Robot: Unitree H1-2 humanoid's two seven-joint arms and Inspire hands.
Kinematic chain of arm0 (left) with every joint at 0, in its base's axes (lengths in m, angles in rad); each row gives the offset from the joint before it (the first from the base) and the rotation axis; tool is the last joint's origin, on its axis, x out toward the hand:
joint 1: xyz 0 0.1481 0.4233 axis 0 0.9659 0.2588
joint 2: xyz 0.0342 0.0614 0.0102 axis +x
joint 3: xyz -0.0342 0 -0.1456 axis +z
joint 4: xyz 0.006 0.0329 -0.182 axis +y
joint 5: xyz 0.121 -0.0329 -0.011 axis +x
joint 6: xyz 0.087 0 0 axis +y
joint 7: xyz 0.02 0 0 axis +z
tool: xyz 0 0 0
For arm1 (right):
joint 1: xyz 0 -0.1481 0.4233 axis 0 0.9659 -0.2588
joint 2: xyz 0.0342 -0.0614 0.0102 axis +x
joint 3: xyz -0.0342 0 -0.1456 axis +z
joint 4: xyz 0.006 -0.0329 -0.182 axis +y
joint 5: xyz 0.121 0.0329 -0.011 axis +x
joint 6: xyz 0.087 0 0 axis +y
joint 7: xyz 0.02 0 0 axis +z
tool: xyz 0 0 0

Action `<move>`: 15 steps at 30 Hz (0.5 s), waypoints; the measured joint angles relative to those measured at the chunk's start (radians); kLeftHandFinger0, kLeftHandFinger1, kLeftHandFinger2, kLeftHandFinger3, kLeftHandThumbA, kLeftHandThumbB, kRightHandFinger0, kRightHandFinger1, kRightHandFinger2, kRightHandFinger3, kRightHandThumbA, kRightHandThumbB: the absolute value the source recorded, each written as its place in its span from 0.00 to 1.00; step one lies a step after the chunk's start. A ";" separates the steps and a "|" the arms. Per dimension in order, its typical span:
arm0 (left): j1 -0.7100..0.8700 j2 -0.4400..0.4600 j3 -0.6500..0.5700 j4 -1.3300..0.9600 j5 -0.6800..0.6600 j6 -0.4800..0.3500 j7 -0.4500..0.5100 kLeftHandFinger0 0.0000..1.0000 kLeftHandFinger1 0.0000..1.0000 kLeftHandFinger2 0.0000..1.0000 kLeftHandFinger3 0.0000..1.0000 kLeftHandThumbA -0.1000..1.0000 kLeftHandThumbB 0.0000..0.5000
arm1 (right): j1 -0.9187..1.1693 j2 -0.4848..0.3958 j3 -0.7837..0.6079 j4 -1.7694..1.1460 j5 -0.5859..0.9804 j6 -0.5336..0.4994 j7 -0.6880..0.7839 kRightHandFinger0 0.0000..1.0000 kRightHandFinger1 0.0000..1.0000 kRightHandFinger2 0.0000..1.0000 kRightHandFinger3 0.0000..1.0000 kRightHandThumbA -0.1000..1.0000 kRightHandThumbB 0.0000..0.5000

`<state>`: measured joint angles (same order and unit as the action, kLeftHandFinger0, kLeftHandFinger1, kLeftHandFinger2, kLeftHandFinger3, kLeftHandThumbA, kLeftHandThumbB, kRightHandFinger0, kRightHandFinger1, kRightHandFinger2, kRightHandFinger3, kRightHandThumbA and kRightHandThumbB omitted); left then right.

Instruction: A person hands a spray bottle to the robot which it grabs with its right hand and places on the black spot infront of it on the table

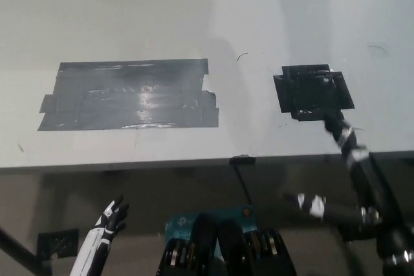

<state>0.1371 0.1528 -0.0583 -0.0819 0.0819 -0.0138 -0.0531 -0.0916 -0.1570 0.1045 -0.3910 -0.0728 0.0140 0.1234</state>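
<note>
A black spot [314, 90] of tape lies on the white table [194, 24] at the right. No spray bottle is in view. My black right hand [364, 182] comes in from the bottom right and is open, holding nothing. One finger [343, 137] reaches up to the near edge of the black spot. Another finger [310, 205] points left, below the table's front edge. My white left hand [108, 223] rests at the lower left under the table edge, its fingers apart and empty.
A large grey tape patch [129, 95] covers the table's left middle. The table's front edge [194, 159] runs across the picture, with a small black clip [242, 159] and a cable hanging from it. Blurred pale shapes sit at the top edge.
</note>
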 measured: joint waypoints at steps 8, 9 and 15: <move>0.000 -0.001 0.000 0.000 0.000 0.000 0.000 1.00 1.00 1.00 1.00 1.00 0.04 | -0.279 0.006 -0.014 0.087 0.000 0.174 0.002 1.00 1.00 1.00 1.00 1.00 0.83; 0.000 -0.002 0.000 0.000 0.000 0.000 0.000 1.00 1.00 1.00 1.00 1.00 0.05 | -0.312 0.007 -0.014 0.109 -0.001 0.188 0.002 1.00 1.00 1.00 1.00 1.00 0.83; 0.000 -0.002 0.000 -0.001 0.000 -0.002 0.000 1.00 1.00 1.00 1.00 1.00 0.03 | -0.532 0.029 -0.015 0.340 -0.007 0.312 0.001 1.00 1.00 1.00 1.00 1.00 0.82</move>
<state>0.1367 0.1509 -0.0586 -0.0833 0.0817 -0.0160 -0.0535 -0.6235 -0.1276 0.0898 -0.0507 -0.0799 0.3255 0.1240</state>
